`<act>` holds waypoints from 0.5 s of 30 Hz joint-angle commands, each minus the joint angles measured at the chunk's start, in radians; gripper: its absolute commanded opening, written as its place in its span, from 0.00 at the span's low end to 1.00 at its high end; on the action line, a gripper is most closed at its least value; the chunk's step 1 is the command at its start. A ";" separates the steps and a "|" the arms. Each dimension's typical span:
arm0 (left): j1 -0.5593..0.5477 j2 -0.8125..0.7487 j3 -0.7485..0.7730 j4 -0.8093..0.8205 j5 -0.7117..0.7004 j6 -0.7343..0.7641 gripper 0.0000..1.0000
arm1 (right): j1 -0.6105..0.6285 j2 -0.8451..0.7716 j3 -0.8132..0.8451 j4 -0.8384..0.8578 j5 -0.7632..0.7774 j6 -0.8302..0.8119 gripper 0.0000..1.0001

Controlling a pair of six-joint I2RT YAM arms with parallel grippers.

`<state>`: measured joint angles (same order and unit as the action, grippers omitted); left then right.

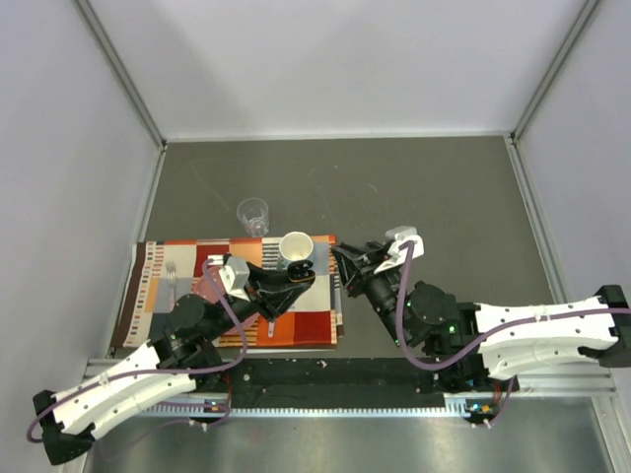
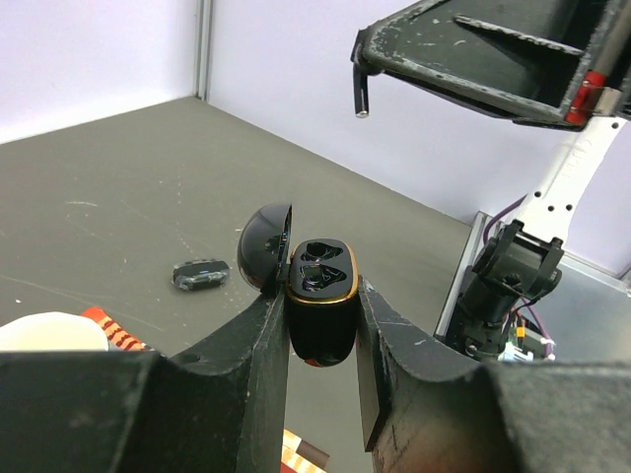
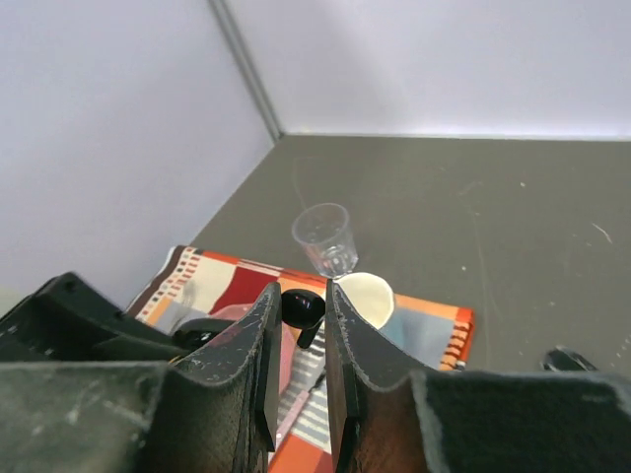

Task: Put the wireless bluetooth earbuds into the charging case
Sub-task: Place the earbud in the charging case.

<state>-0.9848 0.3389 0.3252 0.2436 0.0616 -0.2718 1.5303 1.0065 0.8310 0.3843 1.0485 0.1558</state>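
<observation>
My left gripper is shut on the black charging case, held upright above the mat. The case has a gold rim, and its lid hangs open to the left, with the dark wells showing. In the top view this gripper sits over the mat, just below the mug. My right gripper is shut on one small black earbud, whose stem points down between the fingers. In the top view the right gripper hovers at the mat's right edge, close to the case.
A white mug stands on the striped orange placemat, with a fork at its left. A clear plastic cup stands just behind the mat. A small dark object lies on the grey table.
</observation>
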 commanded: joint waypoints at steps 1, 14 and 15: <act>-0.003 0.009 0.014 0.062 0.004 0.003 0.00 | 0.036 0.030 0.040 0.125 -0.102 -0.084 0.00; -0.003 -0.003 0.017 0.094 0.037 0.137 0.00 | 0.042 0.044 0.108 -0.084 -0.297 0.025 0.00; -0.003 -0.006 0.017 0.098 0.040 0.141 0.00 | 0.042 0.044 0.112 -0.096 -0.300 0.027 0.00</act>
<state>-0.9848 0.3443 0.3252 0.2646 0.0853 -0.1894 1.5570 1.0527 0.8852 0.3328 0.8078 0.1574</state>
